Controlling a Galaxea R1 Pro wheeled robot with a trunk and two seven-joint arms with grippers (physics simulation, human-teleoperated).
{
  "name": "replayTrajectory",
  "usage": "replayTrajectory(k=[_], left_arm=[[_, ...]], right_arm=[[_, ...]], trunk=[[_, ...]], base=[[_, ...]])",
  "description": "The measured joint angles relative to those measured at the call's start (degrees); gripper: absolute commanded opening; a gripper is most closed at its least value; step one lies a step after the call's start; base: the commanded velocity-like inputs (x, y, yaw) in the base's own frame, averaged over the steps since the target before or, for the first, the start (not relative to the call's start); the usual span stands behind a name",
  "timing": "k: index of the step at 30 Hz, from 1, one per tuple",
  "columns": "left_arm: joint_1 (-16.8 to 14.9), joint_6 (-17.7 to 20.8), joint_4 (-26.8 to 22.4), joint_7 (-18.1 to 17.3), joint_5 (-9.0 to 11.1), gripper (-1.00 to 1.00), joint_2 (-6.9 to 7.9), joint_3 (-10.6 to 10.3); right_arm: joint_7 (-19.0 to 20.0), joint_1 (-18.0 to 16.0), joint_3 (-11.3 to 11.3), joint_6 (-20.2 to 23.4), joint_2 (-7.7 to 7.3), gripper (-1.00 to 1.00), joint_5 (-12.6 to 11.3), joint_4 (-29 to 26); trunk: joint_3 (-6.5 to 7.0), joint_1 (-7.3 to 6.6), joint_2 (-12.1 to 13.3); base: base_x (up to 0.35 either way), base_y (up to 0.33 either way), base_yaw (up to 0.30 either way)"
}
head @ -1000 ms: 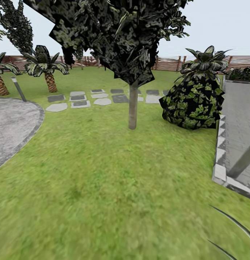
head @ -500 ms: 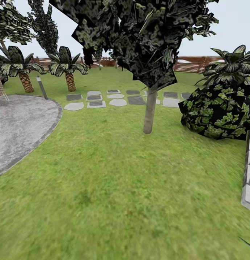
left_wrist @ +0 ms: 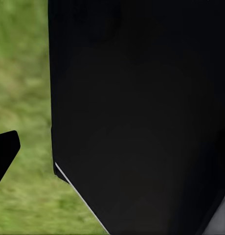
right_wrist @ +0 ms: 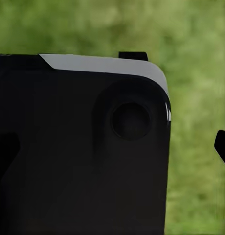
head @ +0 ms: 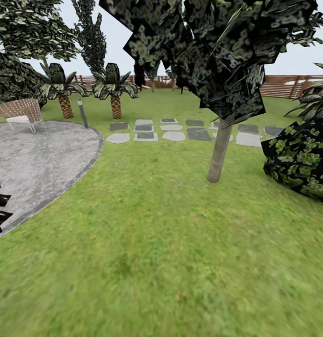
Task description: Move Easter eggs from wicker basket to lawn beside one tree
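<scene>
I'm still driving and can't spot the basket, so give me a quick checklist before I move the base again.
1. Wicker basket located: not ok, not seen on the lawn ahead.
2. Easter eggs located: not ok.
3. Candidate tree ahead: ok, pale trunk standing on grass.
4. Path to that tree: ok, open grass; bush sits to its right.
5. Patio edge on the left: ok, apart from the route.
6. Gripper states: cannot tell; wrist views face dark bodywork.

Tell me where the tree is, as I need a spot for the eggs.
In the head view the tree stands on the lawn right of centre, just before the stepping stones, with a bush to its right.
</scene>
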Motion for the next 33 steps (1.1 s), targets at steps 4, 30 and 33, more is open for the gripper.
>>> replayTrajectory(k=[4,30,33], left_arm=[[-0.01,-0.01,0.01,0.0,0.0,1.0,0.0,0.01],[0.0,0.01,0.0,0.0,0.0,1.0,0.0,0.01],[0.0,0.01,0.0,0.0,0.0,1.0,0.0,0.05]], right_arm=[[0.03,0.01,-0.01,0.02,-0.04,1.0,-0.01,-0.02],[-0.01,0.0,0.13,-0.07,0.16,1.0,0.01,0.0],[0.0,0.0,0.13,-0.07,0.16,1.0,0.01,0.0]], trunk=[[0.05,0.0,0.0],[0.06,0.0,0.0],[0.06,0.0,0.0]], base=[[0.325,0.0,0.073],[0.325,0.0,0.089],[0.325,0.0,0.293]])
